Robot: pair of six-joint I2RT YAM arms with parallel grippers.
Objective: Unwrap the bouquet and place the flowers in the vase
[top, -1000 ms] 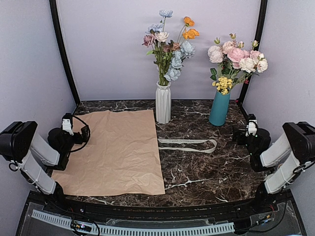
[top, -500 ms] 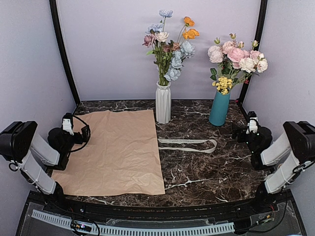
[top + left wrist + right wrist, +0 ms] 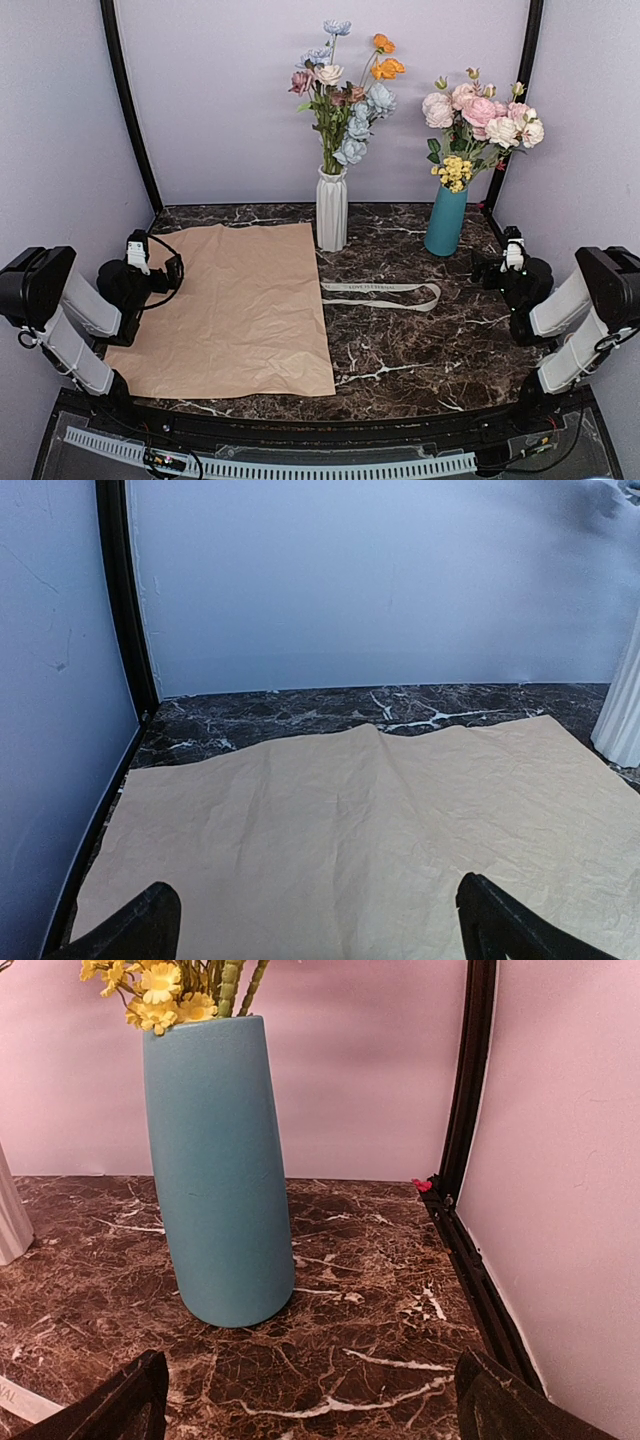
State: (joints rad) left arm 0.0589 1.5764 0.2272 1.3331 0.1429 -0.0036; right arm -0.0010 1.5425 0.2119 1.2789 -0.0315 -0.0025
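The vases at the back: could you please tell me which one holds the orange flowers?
The white ribbed vase, left of the smooth teal vase, which holds pink roses instead.
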